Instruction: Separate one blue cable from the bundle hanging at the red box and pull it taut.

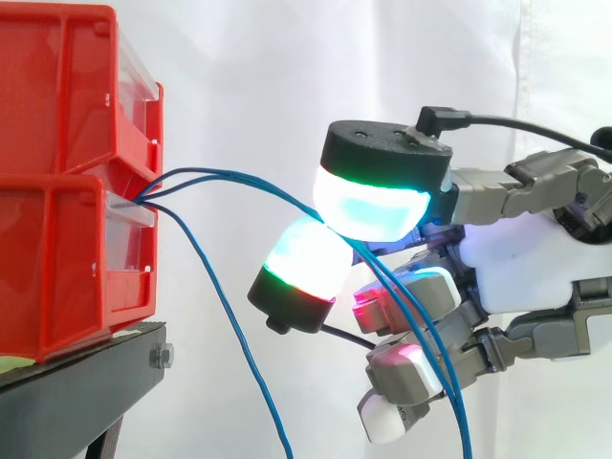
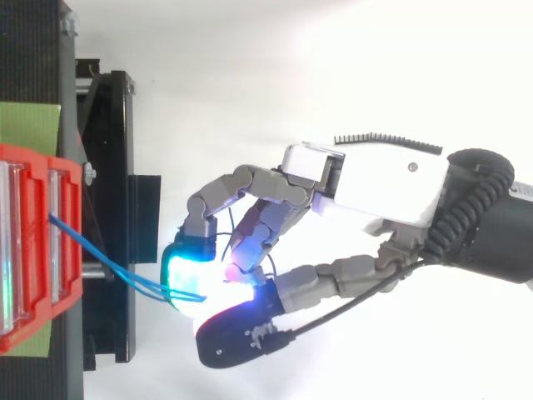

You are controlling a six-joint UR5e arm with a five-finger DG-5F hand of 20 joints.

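Two stacked red bins (image 1: 57,182) stand at the left on a black stand (image 1: 67,392). Three thin blue cables come out between the bins. Two of them (image 1: 249,184) run right, in a slight arc, to my hand (image 1: 516,258). There they pass between a large cyan-glowing pad (image 1: 373,206) and a second glowing pad (image 1: 304,263) that are closed together on them, then hang down in front of the lower fingers (image 1: 449,382). The third cable (image 1: 229,316) drops free toward the bottom edge. From above, the cables (image 2: 108,267) lead from the red bin (image 2: 67,250) to my hand (image 2: 366,179).
The black stand (image 2: 108,167) juts out under the bins, just left of my fingertips. A white curtain (image 1: 287,76) hangs behind everything. A green patch (image 2: 29,125) lies on the stand beside the bins in the top view.
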